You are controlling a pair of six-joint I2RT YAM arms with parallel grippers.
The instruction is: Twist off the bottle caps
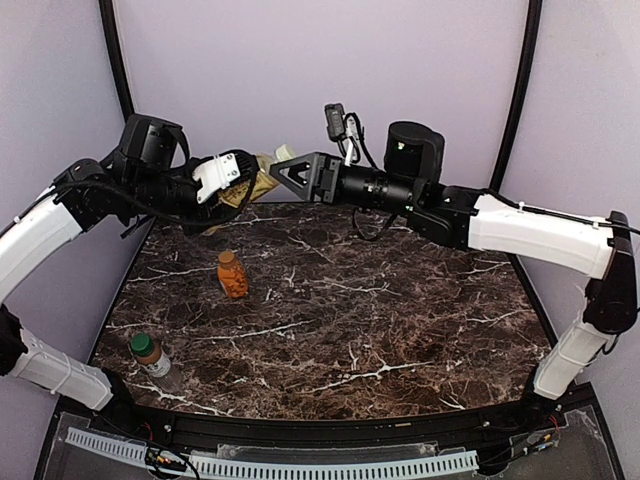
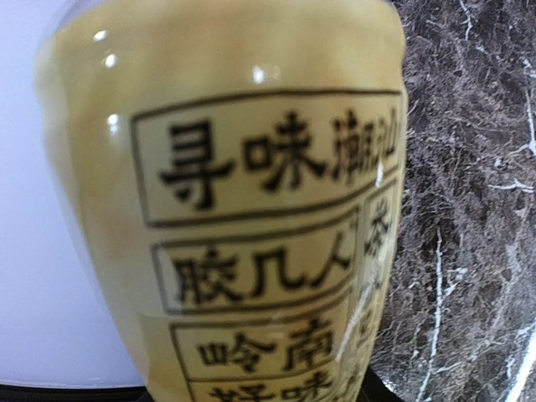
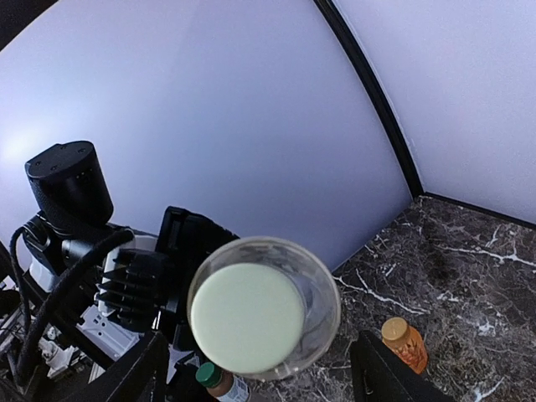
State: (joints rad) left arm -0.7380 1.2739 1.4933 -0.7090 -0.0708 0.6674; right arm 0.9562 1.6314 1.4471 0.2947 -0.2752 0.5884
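Black fingers (image 3: 146, 373) of right gripper (image 1: 280, 172) are spread apart with nothing between the pads; one shows low left in the wrist view, its mate low right. Cap (image 3: 247, 316) sits between them, seen end-on as a pale round disc with a gap on each side. No contact shows.

Cap belongs to yellow bottle (image 2: 251, 209), held off the table (image 1: 400, 330) by left gripper (image 1: 242, 175), which is clamped on the body. Label fills the left wrist view at close range and that gripper's own fingertips just show at the bottom edge. The clamp is read from the overhead view: bottle is in the air at that gripper with no other support.

Key relation: bottle's long axis is tilted steeply, cap end up. Cap end points away from left gripper and up toward right gripper. Right arm is the nearer one for the cap, but the axis is well out of line with its approach.

Judgement: next move is a short advance, closing on the cap, then a twist while left gripper holds. Risks are pads landing on the clear shoulder behind the cap, or the bottle turning in the left grip.

Orange bottle (image 1: 232, 275) stands upright mid-left on table, capped. Clear bottle (image 1: 150, 355), green-topped, stands upright near the left front corner. Both are well apart from the grippers.
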